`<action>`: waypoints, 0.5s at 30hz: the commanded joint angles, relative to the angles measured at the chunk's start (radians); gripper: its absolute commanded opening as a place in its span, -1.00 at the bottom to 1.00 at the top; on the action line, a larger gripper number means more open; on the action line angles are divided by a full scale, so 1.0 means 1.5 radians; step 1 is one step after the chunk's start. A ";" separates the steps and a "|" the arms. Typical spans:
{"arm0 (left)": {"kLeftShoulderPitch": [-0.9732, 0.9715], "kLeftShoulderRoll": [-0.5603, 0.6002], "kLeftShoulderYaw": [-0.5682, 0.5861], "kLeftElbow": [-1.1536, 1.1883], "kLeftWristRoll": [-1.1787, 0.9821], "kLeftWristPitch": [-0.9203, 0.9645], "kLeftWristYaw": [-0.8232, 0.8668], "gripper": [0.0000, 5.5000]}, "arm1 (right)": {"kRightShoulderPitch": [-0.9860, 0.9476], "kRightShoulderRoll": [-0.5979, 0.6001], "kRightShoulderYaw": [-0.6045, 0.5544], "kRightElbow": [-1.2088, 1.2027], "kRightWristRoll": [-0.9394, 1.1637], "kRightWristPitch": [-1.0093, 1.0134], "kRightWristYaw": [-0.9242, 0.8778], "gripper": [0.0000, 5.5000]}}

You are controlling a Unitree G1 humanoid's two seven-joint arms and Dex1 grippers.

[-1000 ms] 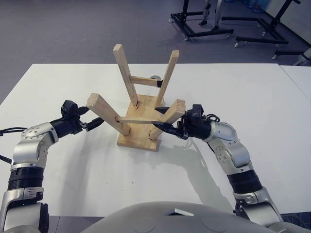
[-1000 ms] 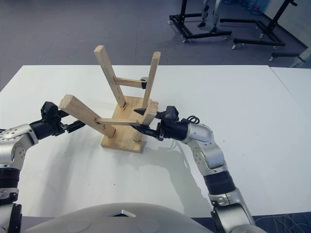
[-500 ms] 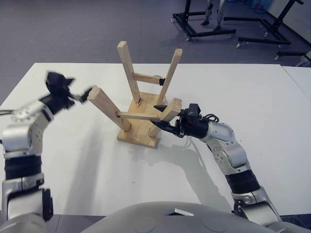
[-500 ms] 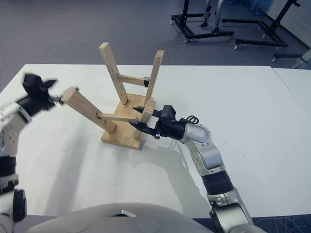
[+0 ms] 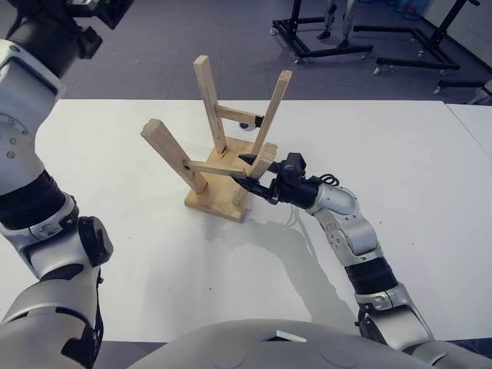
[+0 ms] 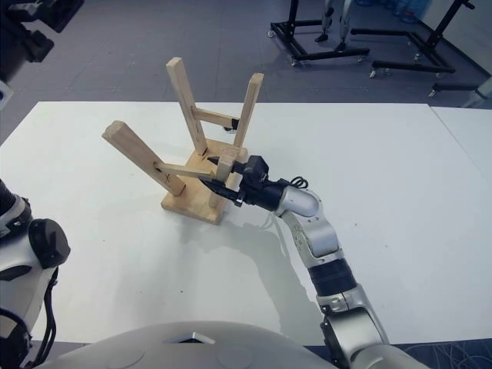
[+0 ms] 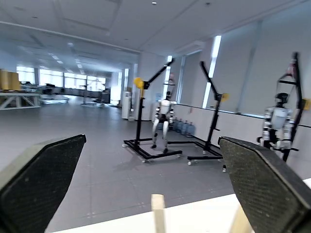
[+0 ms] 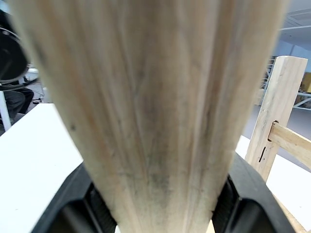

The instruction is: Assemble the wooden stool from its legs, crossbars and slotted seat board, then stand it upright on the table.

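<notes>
At the tabletop's (image 5: 400,146) middle, the right gripper (image 5: 250,173) clamps the upturned stool's (image 5: 215,204) leg (image 8: 155,97), which blocks its wrist camera; the raised left gripper (image 7: 153,187), fingers (image 7: 41,182) apart, faces wheeled stands (image 7: 153,155).

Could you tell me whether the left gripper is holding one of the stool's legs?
No, the left gripper is open, with nothing held between its fingers.

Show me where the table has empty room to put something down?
The widest bare patch of the table lies between the right arm and the table's right edge. The near strip in front of the seat board is bare too. It is crowded over that board, where the right gripper clamps a leg.
</notes>
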 commanded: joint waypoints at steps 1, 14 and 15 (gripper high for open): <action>-0.064 -0.067 0.008 -0.062 -0.106 0.109 0.094 0.64 | -0.028 0.001 -0.007 0.044 -0.041 0.005 -0.025 -0.25; 0.155 -0.071 -0.019 -0.073 -0.159 0.123 0.134 -0.14 | -0.058 0.019 -0.009 0.083 -0.045 -0.015 -0.029 -0.25; 0.178 -0.063 -0.033 -0.084 -0.153 0.110 0.105 -0.22 | -0.060 0.019 -0.009 0.084 -0.045 -0.015 -0.027 -0.25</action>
